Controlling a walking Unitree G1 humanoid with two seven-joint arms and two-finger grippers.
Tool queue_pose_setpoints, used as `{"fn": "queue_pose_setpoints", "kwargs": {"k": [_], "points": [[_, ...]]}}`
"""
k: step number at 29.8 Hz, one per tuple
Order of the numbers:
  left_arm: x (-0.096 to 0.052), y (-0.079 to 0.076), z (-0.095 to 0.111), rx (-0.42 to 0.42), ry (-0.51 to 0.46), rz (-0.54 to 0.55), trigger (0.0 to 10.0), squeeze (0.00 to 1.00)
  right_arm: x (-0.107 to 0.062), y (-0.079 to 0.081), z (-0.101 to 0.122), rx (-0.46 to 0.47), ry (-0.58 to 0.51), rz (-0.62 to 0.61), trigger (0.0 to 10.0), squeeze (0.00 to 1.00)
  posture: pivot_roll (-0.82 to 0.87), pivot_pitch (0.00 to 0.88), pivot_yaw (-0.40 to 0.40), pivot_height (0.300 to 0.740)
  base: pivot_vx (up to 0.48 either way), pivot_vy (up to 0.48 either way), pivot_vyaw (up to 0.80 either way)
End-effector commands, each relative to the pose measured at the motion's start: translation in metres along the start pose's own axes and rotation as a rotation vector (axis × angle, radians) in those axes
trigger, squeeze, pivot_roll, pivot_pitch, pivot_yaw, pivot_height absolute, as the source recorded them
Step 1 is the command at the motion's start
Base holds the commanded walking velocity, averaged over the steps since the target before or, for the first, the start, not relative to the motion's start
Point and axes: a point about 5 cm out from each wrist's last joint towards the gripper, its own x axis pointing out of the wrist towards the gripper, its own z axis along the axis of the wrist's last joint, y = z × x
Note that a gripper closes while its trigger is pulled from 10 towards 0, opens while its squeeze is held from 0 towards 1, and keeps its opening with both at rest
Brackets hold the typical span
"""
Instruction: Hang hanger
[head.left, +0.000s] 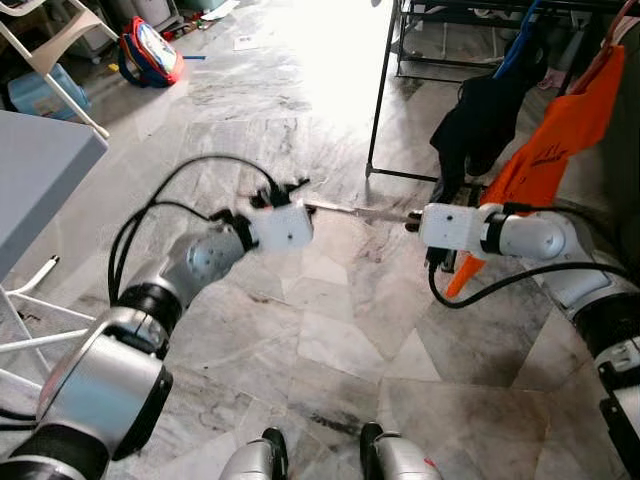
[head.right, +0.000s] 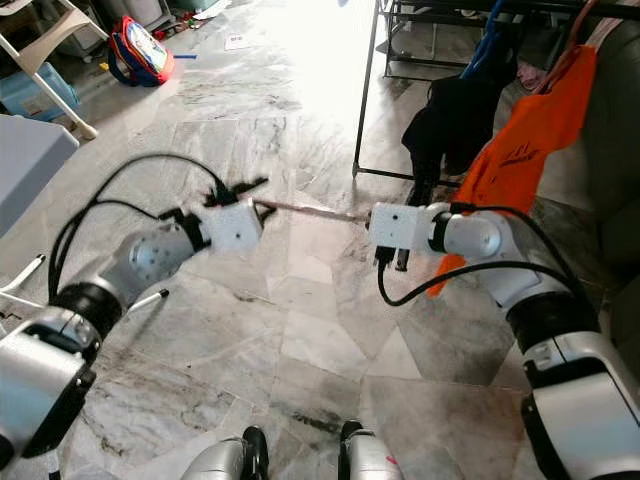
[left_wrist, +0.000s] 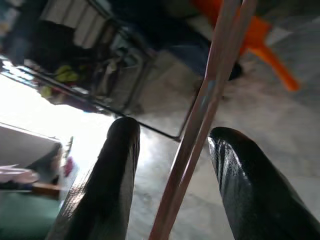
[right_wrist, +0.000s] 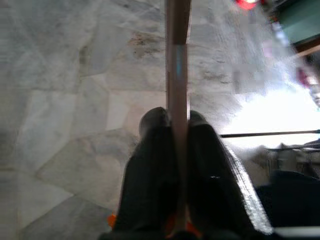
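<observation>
A thin brownish hanger bar (head.left: 360, 211) stretches level between my two grippers, above the marble floor. My right gripper (head.left: 412, 220) is shut on one end of it; in the right wrist view the black fingers (right_wrist: 150, 165) clamp the bar (right_wrist: 177, 60) tight. My left gripper (head.left: 295, 195) is at the other end and stands open. In the left wrist view the bar (left_wrist: 200, 125) passes between the spread fingers (left_wrist: 110, 170) with a gap on each side. An orange garment (head.left: 560, 130) hangs just behind the right gripper.
A black metal clothes rack (head.left: 385, 90) stands ahead on the right, with a dark garment (head.left: 485, 120) on it beside the orange one. A grey table (head.left: 40, 170) is at my left. A red and blue backpack (head.left: 150, 50) and a white chair (head.left: 60, 60) are far left.
</observation>
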Motion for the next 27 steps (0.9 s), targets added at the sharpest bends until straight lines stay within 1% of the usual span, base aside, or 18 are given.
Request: {"fn": "queue_pose_setpoints", "kwargs": {"k": [1, 6, 7, 8, 10, 12, 15, 19, 20, 21, 23, 24, 26, 27], "points": [[-0.008, -0.008, -0.007, -0.004, 0.010, -0.069, 10.0, 1.00, 0.000, 0.002, -0.001, 0.000, 0.003, 0.005, 0.0, 0.00, -0.08, 0.236, 0.084, 0.740, 0.000, 0.000, 0.00], [-0.012, -0.012, -0.008, -0.021, 0.000, -0.099, 10.0, 1.00, 0.000, 0.004, -0.005, 0.005, 0.027, -0.015, 0.0, 0.00, -0.08, 0.234, 0.084, 0.740, 0.000, 0.000, 0.00], [-0.012, -0.008, -0.006, -0.041, -0.021, -0.066, 10.0, 1.00, 0.001, 0.005, -0.009, 0.012, 0.059, -0.034, 0.0, 0.00, -0.08, 0.233, 0.082, 0.740, 0.000, 0.000, 0.00], [-0.012, -0.007, -0.005, -0.048, -0.028, -0.052, 10.0, 1.00, 0.001, 0.005, -0.010, 0.017, 0.069, -0.042, 0.0, 0.00, -0.08, 0.233, 0.082, 0.740, 0.000, 0.000, 0.00], [-0.010, -0.003, -0.002, -0.107, -0.063, -0.016, 10.0, 1.00, 0.000, 0.007, -0.017, 0.046, 0.109, -0.071, 0.0, 0.00, -0.09, 0.233, 0.077, 0.740, 0.000, 0.000, 0.00], [-0.010, -0.002, 0.000, -0.124, -0.078, -0.009, 10.0, 1.00, 0.000, 0.011, -0.022, 0.079, 0.133, -0.086, 0.0, 0.00, -0.09, 0.233, 0.075, 0.740, 0.000, 0.000, 0.00], [-0.011, -0.002, -0.001, -0.127, -0.076, 0.005, 10.0, 1.00, 0.001, 0.015, -0.025, 0.099, 0.145, -0.089, 0.0, 0.00, -0.09, 0.233, 0.074, 0.740, 0.000, 0.000, 0.00], [-0.013, 0.008, -0.004, -0.181, -0.061, 0.103, 10.0, 1.00, 0.001, 0.026, -0.036, 0.158, 0.196, -0.119, 0.0, 0.00, -0.09, 0.233, 0.073, 0.740, 0.000, 0.000, 0.00], [-0.013, 0.011, -0.004, -0.220, -0.064, 0.137, 10.0, 1.00, 0.001, 0.030, -0.039, 0.181, 0.216, -0.132, 0.0, 0.00, -0.09, 0.234, 0.072, 0.740, 0.000, 0.000, 0.00], [-0.014, 0.011, -0.005, -0.234, -0.065, 0.144, 10.0, 1.00, 0.001, 0.031, -0.040, 0.188, 0.221, -0.135, 0.0, 0.00, -0.09, 0.234, 0.072, 0.740, 0.000, 0.000, 0.00], [-0.014, 0.010, -0.007, -0.310, -0.064, 0.183, 10.0, 1.00, 0.002, 0.037, -0.044, 0.260, 0.233, -0.171, 0.0, 0.00, -0.09, 0.234, 0.070, 0.740, 0.000, 0.000, 0.00], [-0.015, 0.008, -0.009, -0.369, -0.061, 0.204, 10.0, 1.00, 0.004, 0.041, -0.045, 0.299, 0.240, -0.191, 0.0, 0.00, -0.09, 0.233, 0.070, 0.740, 0.000, 0.000, 0.00], [-0.016, 0.002, -0.012, -0.430, -0.047, 0.223, 10.0, 1.00, 0.005, 0.045, -0.047, 0.347, 0.245, -0.224, 0.0, 0.00, -0.09, 0.233, 0.069, 0.740, 0.000, 0.000, 0.00], [-0.017, -0.004, -0.015, -0.476, -0.029, 0.239, 10.0, 1.00, 0.006, 0.048, -0.048, 0.397, 0.245, -0.254, 0.0, 0.00, -0.10, 0.232, 0.068, 0.740, 0.000, 0.000, 0.00]]}}
